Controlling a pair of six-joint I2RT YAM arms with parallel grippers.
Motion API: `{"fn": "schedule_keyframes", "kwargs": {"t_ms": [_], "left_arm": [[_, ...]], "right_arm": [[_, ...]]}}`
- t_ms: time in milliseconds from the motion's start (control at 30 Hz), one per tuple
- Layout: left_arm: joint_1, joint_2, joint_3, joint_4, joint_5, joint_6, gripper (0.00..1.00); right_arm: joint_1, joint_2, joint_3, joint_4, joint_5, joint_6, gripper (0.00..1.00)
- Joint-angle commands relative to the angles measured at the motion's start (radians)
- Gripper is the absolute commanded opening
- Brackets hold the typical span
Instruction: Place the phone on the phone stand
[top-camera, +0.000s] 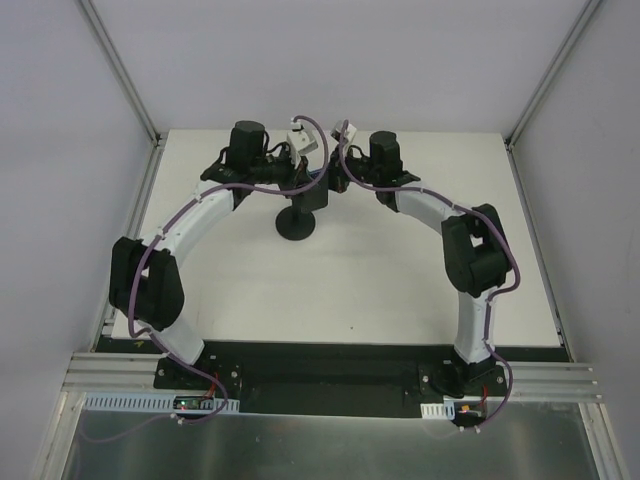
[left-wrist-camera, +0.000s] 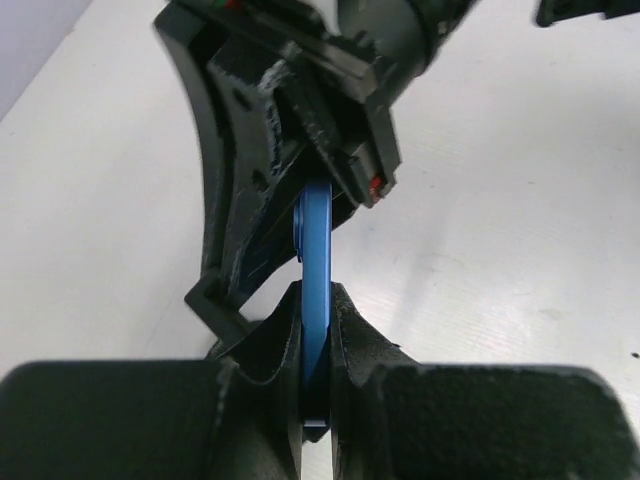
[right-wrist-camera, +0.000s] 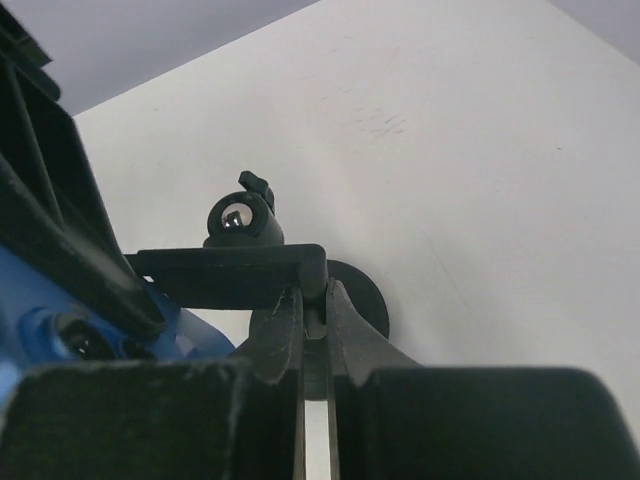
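Bright even light, soft shadows, blurred near foregrounds

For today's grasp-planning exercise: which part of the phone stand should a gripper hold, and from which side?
Probably the phone stand's flat cradle plate, pinched across its thin edge from the right, as the right gripper does. The plate is thin and flat, and the left gripper holds the phone on the other side.

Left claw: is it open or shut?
Shut on the phone: both fingers of the left claw press its thin blue edge.
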Motion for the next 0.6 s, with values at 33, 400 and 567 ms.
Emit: {"fn": "schedule_keyframes", "kwargs": {"t_ms": [33, 400, 567], "left_arm": [[-0.018, -0.171, -0.13, 0.189, -0.373, -0.049, 0.0], [-0.043, -0.196, -0.292, 0.449, -0.896, -0.153, 0.0], [-0.044, -0.168, -0.306, 0.497, -0.959, -0.181, 0.0]], "right_arm": [[0.006, -0.156, -0.12, 0.241, 0.405, 0.073, 0.0], [0.231, -0.31, -0.307, 0.336, 1.199, 0.076, 0.0], [0.337, -0.343, -0.346, 0.33, 1.336, 0.107, 0.0]]}}
